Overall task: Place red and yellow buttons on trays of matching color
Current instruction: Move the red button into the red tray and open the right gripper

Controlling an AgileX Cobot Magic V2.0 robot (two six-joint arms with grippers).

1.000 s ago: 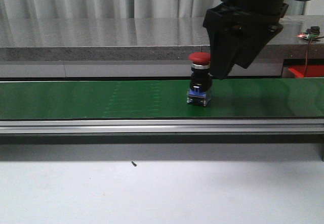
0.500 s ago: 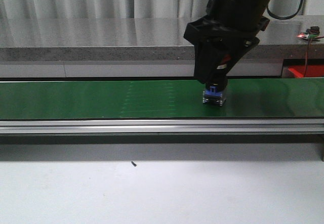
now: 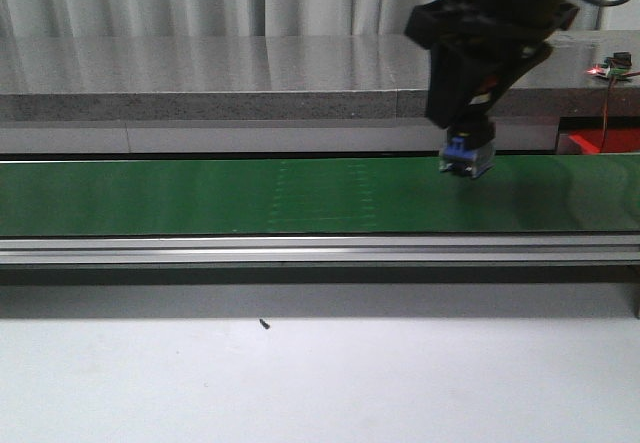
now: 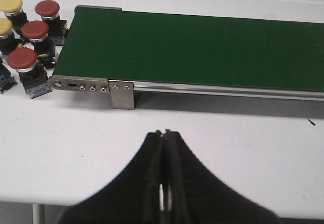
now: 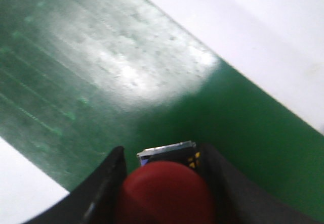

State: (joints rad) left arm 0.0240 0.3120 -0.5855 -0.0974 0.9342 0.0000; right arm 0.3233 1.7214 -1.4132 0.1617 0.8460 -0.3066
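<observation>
Above the green belt [image 3: 200, 195], right tool [image 3: 468, 158] grips a red button [image 5: 164, 191]; red tray [image 3: 603, 141] corner shows nothing inside.

The front camera sits low at the table's [image 3: 320, 383] near edge, looking level across the green belt [image 3: 200, 195] toward a grey counter. The left wrist camera looks along the table from farther back, taking in the belt's end [image 4: 91, 82]. The right wrist camera hangs close above the belt [image 5: 76, 72], which all three views share.

White table [image 4: 212, 133], green belt [image 4: 202, 47], spare buttons [image 4: 30, 47]
</observation>
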